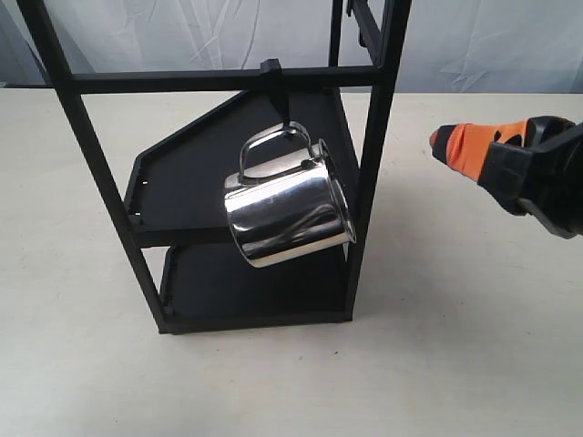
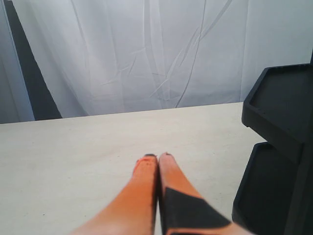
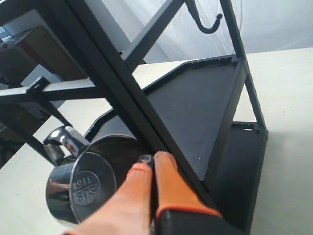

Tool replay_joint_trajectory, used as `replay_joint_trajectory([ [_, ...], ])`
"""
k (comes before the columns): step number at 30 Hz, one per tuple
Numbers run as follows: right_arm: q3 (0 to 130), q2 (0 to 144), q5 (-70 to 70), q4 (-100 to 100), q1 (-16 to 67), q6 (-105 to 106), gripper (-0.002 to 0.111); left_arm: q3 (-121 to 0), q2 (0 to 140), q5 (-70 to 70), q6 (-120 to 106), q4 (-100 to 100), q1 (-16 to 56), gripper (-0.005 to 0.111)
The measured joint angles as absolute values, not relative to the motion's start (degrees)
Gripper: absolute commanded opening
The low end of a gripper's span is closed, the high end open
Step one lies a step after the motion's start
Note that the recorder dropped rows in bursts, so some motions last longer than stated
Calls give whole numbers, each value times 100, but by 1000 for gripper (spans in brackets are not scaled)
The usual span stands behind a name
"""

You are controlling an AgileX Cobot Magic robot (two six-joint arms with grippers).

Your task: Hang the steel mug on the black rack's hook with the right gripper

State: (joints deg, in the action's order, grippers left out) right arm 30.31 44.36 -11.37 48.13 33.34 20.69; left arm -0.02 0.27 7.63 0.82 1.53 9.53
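Observation:
The steel mug (image 1: pixel 287 214) hangs tilted by its loop handle (image 1: pixel 264 146) from the hook (image 1: pixel 276 91) on the black rack's (image 1: pixel 91 137) upper crossbar, in front of the upper shelf. My right gripper (image 1: pixel 436 144) hovers to the right of the rack, apart from the mug, its orange fingers pressed together and holding nothing. In the right wrist view the mug's stamped base (image 3: pixel 80 188) shows beyond the shut right gripper (image 3: pixel 152 159), with a rack post (image 3: pixel 127 93) to the mug's right. The left gripper (image 2: pixel 157 156) is shut and empty over the table.
A second curved hook (image 3: pixel 205 24) sits on the rack's far upper bar. The rack's two shelves (image 2: pixel 281 105) stand to one side of the left gripper. Pale tabletop (image 1: pixel 455 346) surrounds the rack, and a white curtain (image 2: pixel 161 54) closes the back.

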Motion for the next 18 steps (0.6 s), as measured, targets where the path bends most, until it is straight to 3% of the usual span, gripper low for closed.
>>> replay_joint_trajectory([
  [9, 2975, 4153, -1115, 3901, 3140, 2118, -1, -2, 27, 763, 82, 153, 953, 2],
  [18, 2043, 2748, -834, 3523, 1495, 2161, -1, -2, 27, 763, 82, 153, 953, 2],
])
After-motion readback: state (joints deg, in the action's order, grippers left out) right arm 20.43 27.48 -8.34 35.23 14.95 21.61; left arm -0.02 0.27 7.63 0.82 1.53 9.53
